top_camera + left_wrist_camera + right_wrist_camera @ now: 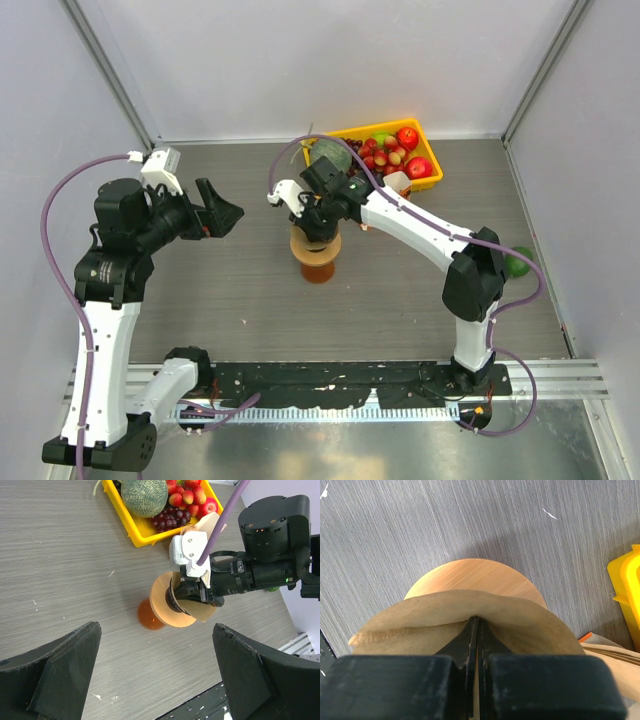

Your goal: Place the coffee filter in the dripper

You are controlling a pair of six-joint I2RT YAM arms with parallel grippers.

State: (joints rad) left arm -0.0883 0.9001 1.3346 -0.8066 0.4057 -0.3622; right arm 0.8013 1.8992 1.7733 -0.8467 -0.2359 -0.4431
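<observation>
My right gripper [318, 228] is shut on the tan paper coffee filter [420, 620], pinching its upper edge, and holds it over the orange-brown ring stand [318, 262]. In the left wrist view the filter [207, 612] hangs at the ring's [162, 611] right side. A dark curved edge [173, 599] inside the ring looks like the dripper; the rest of it is hidden. In the right wrist view the filter covers the ring's middle and only the wooden top [475, 577] shows. My left gripper [222, 215] is open and empty, well left of the stand, its fingers [70, 655] wide apart.
A yellow tray [432, 150] of fruit with a melon [144, 496] stands behind the stand. A carton with tan filters [612, 652] lies between tray and stand. A green fruit [518, 262] lies to the right of the right arm's elbow.
</observation>
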